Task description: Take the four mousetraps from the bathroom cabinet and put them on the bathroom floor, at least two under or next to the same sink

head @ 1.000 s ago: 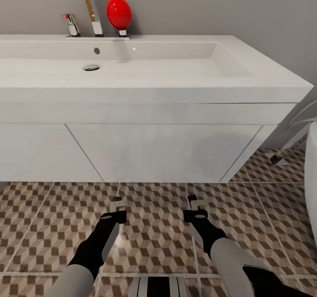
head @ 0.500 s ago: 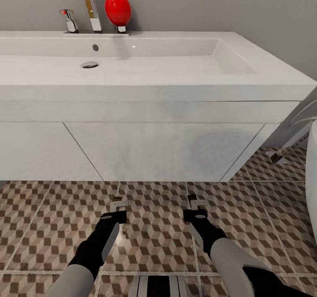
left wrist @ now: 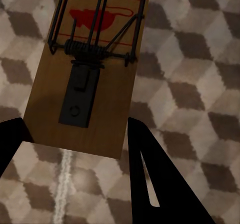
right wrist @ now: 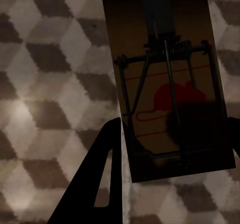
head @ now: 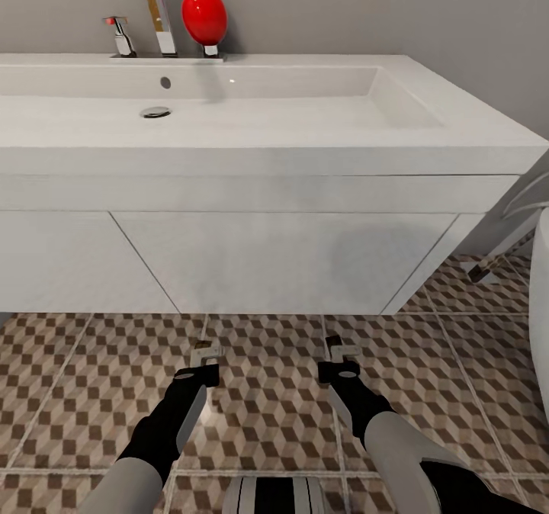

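Both grippers hang low over the cube-patterned bathroom floor (head: 259, 422), just in front of the white sink vanity (head: 282, 262). My left gripper (head: 204, 358) is shut on a mousetrap (head: 203, 348). In the left wrist view this brown board with its dark spring bar (left wrist: 90, 84) sits between the two black fingers (left wrist: 150, 174), close above the tiles. My right gripper (head: 335, 352) is shut on a second mousetrap (head: 333, 342). The right wrist view has that trap (right wrist: 170, 99) in shadow, held at its edges. The cabinet and the other mousetraps are out of view.
The basin top carries a chrome tap (head: 160, 11) and a red oval object (head: 204, 14) against the grey wall. A white toilet edge (head: 540, 300) and a pipe fitting (head: 482, 271) stand at the right. Tiled floor stretches left and right of my arms.
The head view shifted slightly a second ago, so the sink sits a little higher in the picture. Both grippers and their mousetraps have kept their places.
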Robot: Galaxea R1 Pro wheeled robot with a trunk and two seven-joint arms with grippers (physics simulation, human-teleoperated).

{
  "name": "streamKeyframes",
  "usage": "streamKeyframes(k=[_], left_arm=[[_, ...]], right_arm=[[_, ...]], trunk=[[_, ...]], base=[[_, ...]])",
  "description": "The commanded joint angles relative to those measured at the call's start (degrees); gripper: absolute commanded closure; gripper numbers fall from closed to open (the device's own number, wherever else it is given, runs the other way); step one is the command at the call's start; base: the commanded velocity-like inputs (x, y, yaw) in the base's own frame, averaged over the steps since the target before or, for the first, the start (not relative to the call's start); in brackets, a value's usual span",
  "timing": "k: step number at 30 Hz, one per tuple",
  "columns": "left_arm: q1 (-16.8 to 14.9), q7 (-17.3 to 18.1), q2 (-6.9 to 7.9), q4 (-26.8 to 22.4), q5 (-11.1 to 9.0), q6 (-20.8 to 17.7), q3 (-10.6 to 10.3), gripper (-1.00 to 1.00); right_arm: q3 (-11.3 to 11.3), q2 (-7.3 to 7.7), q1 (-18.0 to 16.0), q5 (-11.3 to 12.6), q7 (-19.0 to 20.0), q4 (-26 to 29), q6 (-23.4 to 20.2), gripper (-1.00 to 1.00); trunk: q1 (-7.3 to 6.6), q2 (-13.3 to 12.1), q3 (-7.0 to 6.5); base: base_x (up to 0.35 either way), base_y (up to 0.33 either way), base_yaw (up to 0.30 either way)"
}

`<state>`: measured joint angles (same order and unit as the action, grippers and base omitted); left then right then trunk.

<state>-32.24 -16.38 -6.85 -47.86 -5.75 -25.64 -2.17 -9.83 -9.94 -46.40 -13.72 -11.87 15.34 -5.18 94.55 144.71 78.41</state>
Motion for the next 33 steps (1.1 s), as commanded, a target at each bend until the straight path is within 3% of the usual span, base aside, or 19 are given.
streamKeyframes(k=[1,11,28,33], left_arm=[[0.0,-0.4,0.03,-0.1,-0.4,-0.3,-0.2,1.00],[0.0,-0.4,0.00,-0.1,-0.4,-0.3,-0.2,1.00],[0.0,-0.4,0.29,-0.1,-0.3,-0.3,-0.2,1.00],[0.0,-0.4,1.34,-0.1,-0.2,-0.3,-0.2,1.00]], right_arm=[[-0.4,-0.06,0.0,-0.4,0.1,0.1,-0.4,1.00],[-0.3,-0.06,0.0,-0.3,0.2,0.1,-0.4,1.00],[-0.1,-0.06,0.0,-0.5,0.6,0.1,-0.2,1.00],[-0.2,1.12,0.0,-0.4,0.6,0.0,-0.2,1.00]], trunk=[[-0.01,0.0,0.04],[-0.01,0.0,0.04],[0.43,0.2,3.81],[0.56,0.3,4.91]], base=[[0.000,0.000,0.044],[0.000,0.000,0.042],[0.000,0.000,0.001],[0.000,0.000,0.000]])
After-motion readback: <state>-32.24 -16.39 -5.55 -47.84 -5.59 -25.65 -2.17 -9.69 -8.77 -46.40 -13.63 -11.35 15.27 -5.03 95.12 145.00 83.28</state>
